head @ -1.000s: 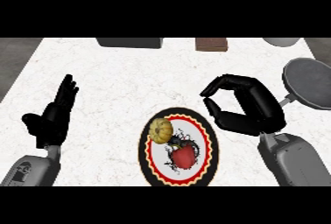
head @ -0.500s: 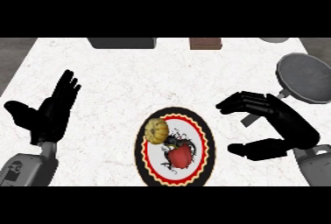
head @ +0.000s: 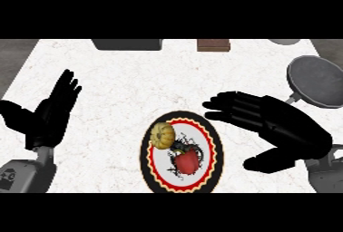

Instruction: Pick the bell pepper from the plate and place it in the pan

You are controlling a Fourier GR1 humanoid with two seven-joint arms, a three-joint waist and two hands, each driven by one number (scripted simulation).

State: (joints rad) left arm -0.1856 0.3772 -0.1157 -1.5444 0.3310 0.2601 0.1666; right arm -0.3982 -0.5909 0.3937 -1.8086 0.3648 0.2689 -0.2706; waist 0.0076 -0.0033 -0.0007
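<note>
Right hand (head: 281,129) spread wide, empty, just right of plate (head: 152,167). Red bell pepper (head: 187,162) on plate, left of thumb. Pan (head: 318,81) beyond hand. Left hand (head: 48,115) open, resting far left.

A white, faintly veined marble worktop (head: 154,86) fills nearly the whole view, evenly lit; along its far edge stand a dark grey block (head: 127,44), a brown box (head: 214,45) and part of a pale grey round thing (head: 288,41); dark grey floor (head: 12,59) shows past the left and right edges.
</note>
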